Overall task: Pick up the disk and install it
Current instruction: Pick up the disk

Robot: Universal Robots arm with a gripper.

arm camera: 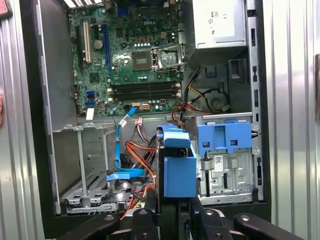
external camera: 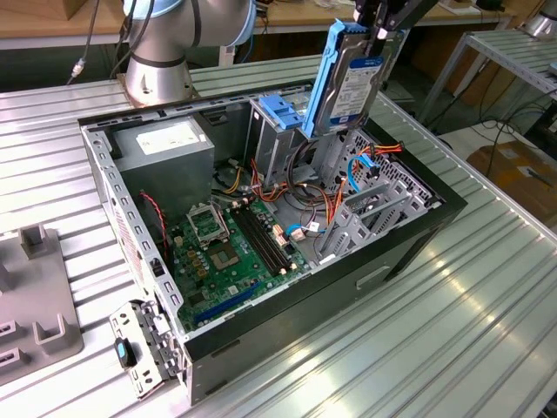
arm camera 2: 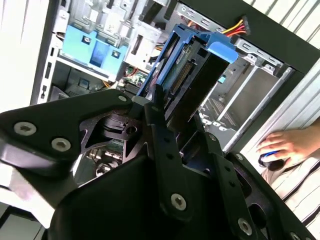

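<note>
Nearest in the exterior view, the open computer case (external camera: 365, 279) is seen lying on the ribbed metal table (external camera: 452, 348), with the green motherboard (external camera: 226, 248) exposed at lower left of centre. Further back, the grey power-supply box (external camera: 170, 148) and the blue latch (external camera: 280, 113) on the drive cage are seen. Above the cage, at upper right of centre, the disk (external camera: 352, 78) is held upright, its top end clamped between the fingers of the gripper (external camera: 383, 24). The arm's base (external camera: 161, 74) is mounted at upper left, behind the case.

Grey disk (external camera: 355, 87), white-and-blue label, blue side rails, upright on edge above open computer case (external camera: 392, 257)
</note>
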